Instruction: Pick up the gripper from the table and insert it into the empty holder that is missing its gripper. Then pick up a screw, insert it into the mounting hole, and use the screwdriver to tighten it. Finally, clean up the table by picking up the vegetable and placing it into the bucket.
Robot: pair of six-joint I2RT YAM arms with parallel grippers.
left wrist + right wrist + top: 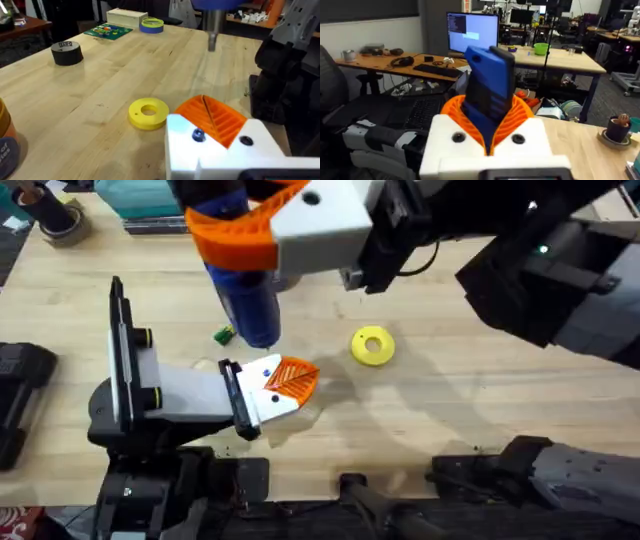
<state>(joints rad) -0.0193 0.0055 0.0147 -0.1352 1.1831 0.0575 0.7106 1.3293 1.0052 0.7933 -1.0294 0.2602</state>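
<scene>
- The screwdriver (245, 300) hangs upright above the table, its metal tip (212, 37) just above the holder (262, 395) and not touching it.
- The right gripper (490, 137) is closed around the blue body.
- The holder already carries the orange finger (292, 378), and a screw (198, 134) sits in its hole.
- The left gripper (220, 132) holds nothing, though I cannot tell how wide its fingers stand.
- I think the tip must go straight down on the screw head, without tilt.
- The vegetable (223, 334) lies beside the screwdriver.

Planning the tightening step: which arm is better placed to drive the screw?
Right. Its gripper already clamps the blue screwdriver, raised above the holder. The left gripper is held out over the table.
</scene>
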